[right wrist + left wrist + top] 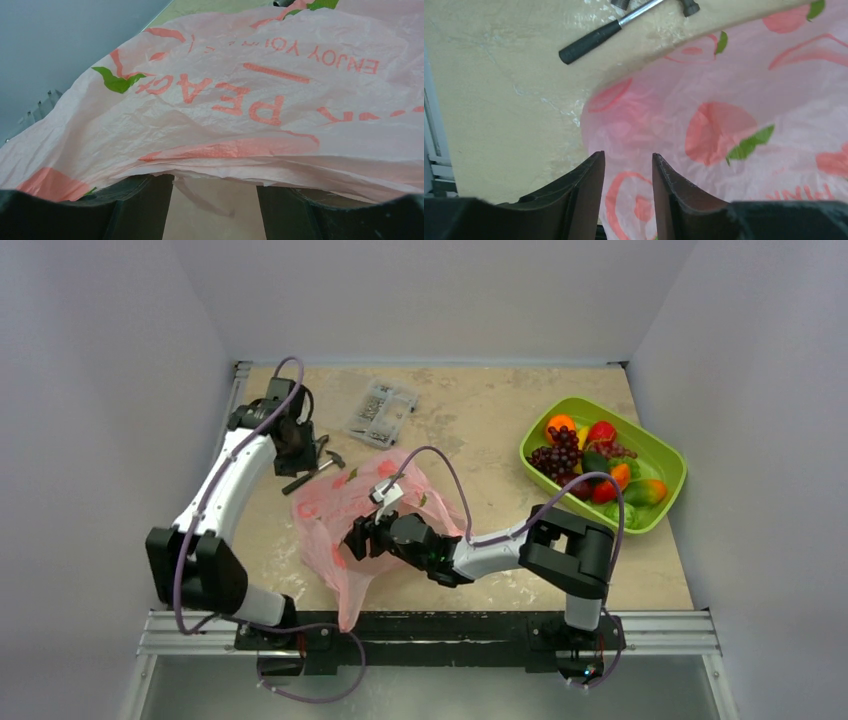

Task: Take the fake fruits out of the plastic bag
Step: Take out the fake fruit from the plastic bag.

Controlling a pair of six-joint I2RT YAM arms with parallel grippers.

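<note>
Beige, marbled table point(480, 440) with paler worn patches, closed in on three sides by plain greyish-white walls point(430, 300); a metal rail point(680, 632) along the near edge, under the two arm bases. At the far right of the table, a lime-green tray point(672, 458) filled with the fake fruits point(572, 455): orange, red, purple grapes, some green, all well apart from the plastic bag point(330, 502). Bag lying crumpled at the middle-left of the table, thin and pink, printed with red fruit shapes, green leaves and mirrored letters. Beyond it, a clear box point(380, 412) of small metal parts, and a small hammer point(318, 466) just beside the bag's far edge. Left gripper point(628, 159) hanging over the far-left edge of the bag, jaws apart with a narrow gap, nothing pinched between them, only film seen below. Right gripper point(358, 537) low at the near side of the bag, jaws part open, fingertips hidden under a fold of film draped across them. Inside of the bag impossible to judge through the wrinkled film. Hammer head cut off in the left wrist view; single fruits in the tray too small to name with certainty.
</note>
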